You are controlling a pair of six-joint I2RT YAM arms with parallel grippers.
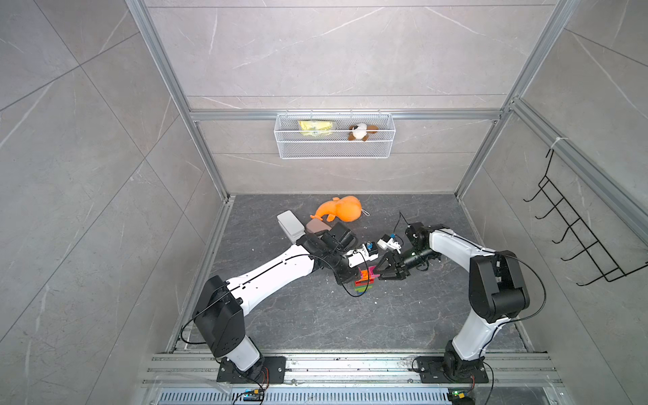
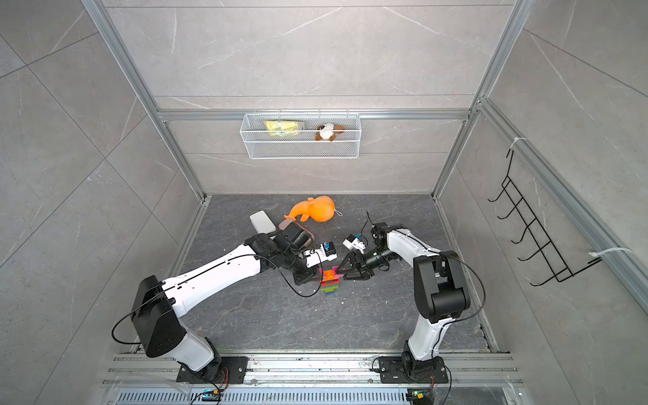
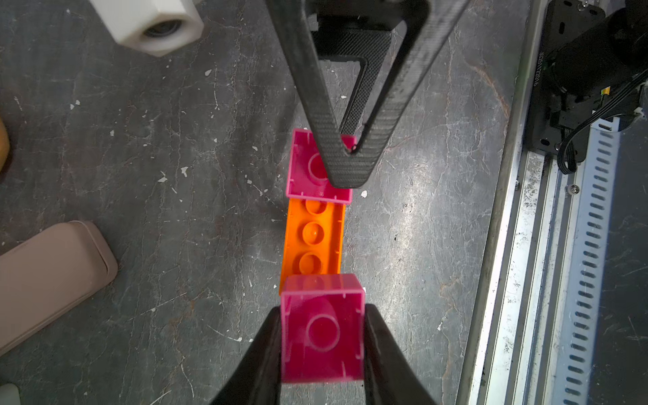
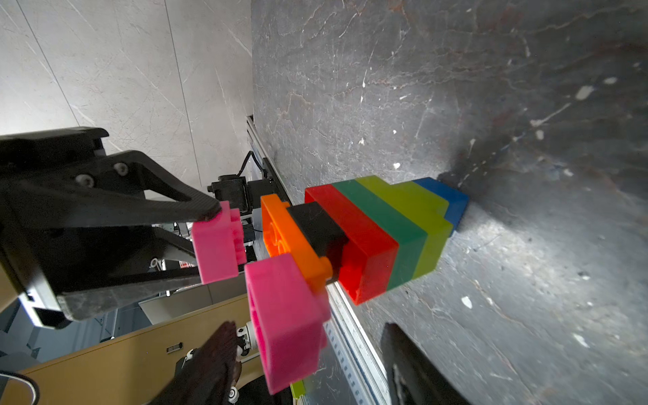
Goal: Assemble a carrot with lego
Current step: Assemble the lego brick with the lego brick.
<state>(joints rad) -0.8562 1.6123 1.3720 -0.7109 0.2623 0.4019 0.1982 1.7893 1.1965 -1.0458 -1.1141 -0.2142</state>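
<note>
The carrot (image 1: 364, 283) (image 2: 329, 282) stands on its blue tip on the dark floor, with lime, green, red, black and orange layers (image 4: 378, 238) above. My left gripper (image 3: 322, 336) is shut on a pink lego brick (image 3: 321, 328), held just off one end of the orange piece (image 3: 312, 235). A second pink brick (image 4: 284, 322) sits on the orange piece's other end. My right gripper (image 4: 312, 350) is open, and its fingers (image 4: 221, 354) stand either side of that brick with a gap on the floor side.
An orange plush toy (image 1: 338, 209), a white case (image 1: 290, 224) and a beige-pink case (image 3: 52, 273) lie behind the left arm. A wire basket (image 1: 335, 140) hangs on the back wall. A metal rail (image 1: 350, 361) runs along the front edge.
</note>
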